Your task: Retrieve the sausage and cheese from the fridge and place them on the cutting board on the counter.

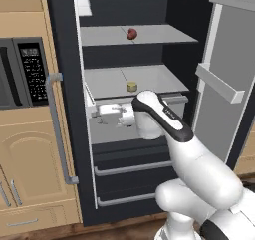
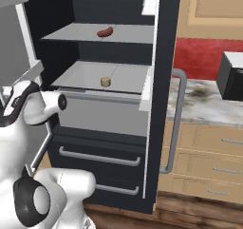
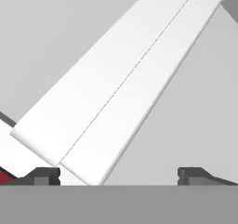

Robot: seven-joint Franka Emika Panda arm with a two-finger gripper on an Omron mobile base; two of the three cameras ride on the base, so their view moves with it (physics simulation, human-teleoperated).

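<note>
Curved reddish sausage point(image 2: 105, 32) on the fridge's point(image 2: 163, 42) upper smooth grey shelf; squat round yellowish cheese point(image 2: 105, 82) one shelf lower; gripper point(image 3: 119, 175) spread wide, holding nothing.

Arm rises from base, elbow bent, forearm reaching forward and left, wrist level. End effector point(image 1: 99, 113) points leftward, roughly horizontal. Hand view: fingertips point(image 3: 44, 175) stand wide apart at the bottom corners, jaws fully spread, nothing between them.
</note>
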